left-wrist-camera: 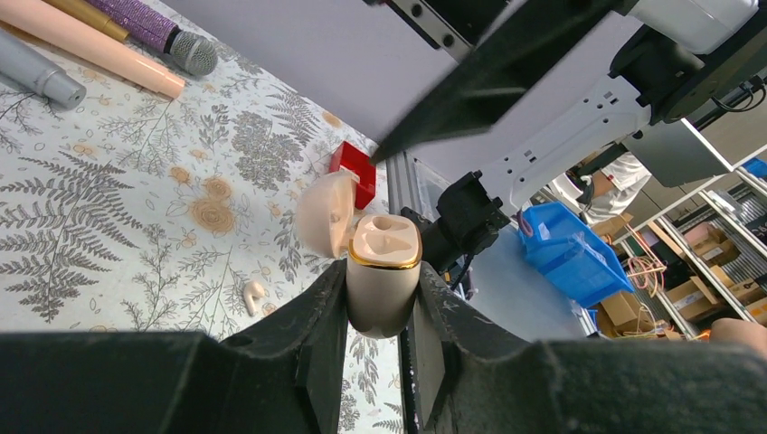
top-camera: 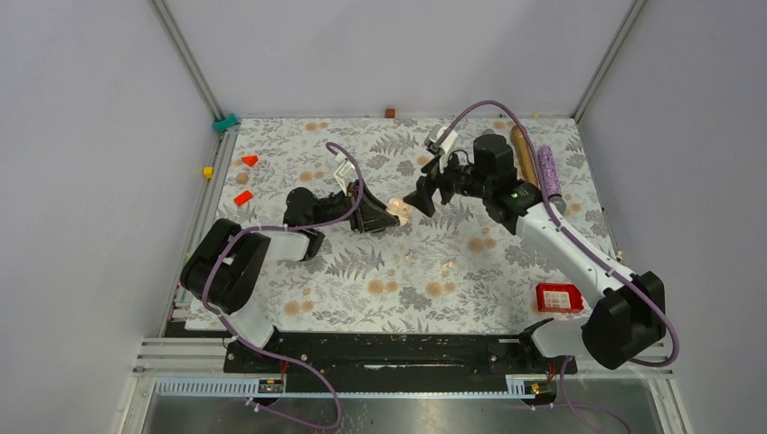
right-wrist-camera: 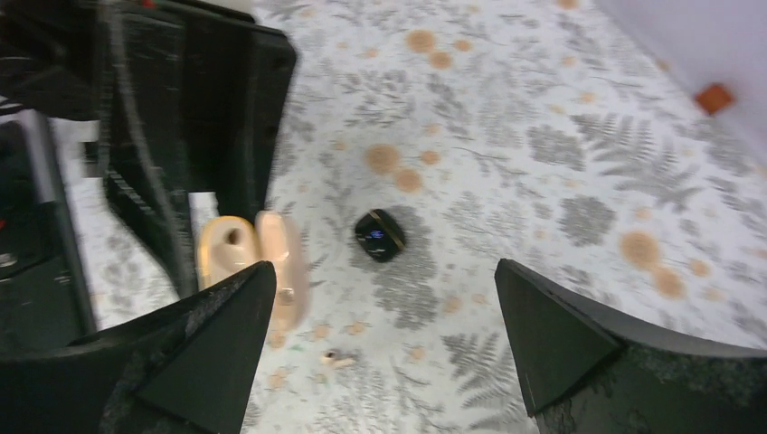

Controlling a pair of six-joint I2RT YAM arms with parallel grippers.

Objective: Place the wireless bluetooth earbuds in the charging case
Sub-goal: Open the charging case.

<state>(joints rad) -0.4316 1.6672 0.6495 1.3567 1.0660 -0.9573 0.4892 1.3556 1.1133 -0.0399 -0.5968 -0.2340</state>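
Left gripper (left-wrist-camera: pixel 382 276) is clamped tight on the charging case (left-wrist-camera: pixel 384 249) and holds it upright above the cloth, lid (left-wrist-camera: pixel 324 213) swung open to one side. Look into the top: two moulded wells, and both look bare, so by my read neither bud is seated yet. One earbud (left-wrist-camera: pixel 254 296) lies loose on the cloth, down beside the case. The right wrist view also catches an earbud (right-wrist-camera: pixel 336 359) on the print near the case, quite possibly the same one. The second bud I can't place. There's a small black rounded object (right-wrist-camera: pixel 380 235) on the cloth close by, but I cannot tell what it is.

Right gripper (top-camera: pixel 425 194) hangs just beside the case, jaws spread wide with nothing in them. So the case is open and presented. Picking up and seating both buds looks to be all ahead.

Now the surface: a fern-and-flower cloth (top-camera: pixel 362 271), grey with orange blooms, covers the whole table. A red box (top-camera: pixel 558 297) sits near the right arm's base and two small red blocks (top-camera: pixel 250 160) lie toward the left edge. A purple glitter microphone (left-wrist-camera: pixel 149 23) and a pale-pink cylinder (left-wrist-camera: pixel 90 45) lie side by side at the far right edge. Plain pale-grey walls (top-camera: pixel 380 54) with aluminium posts (top-camera: pixel 185 59) box the table in. Past the table edge, the left wrist view shows a blue bin (left-wrist-camera: pixel 565 258) and shelving
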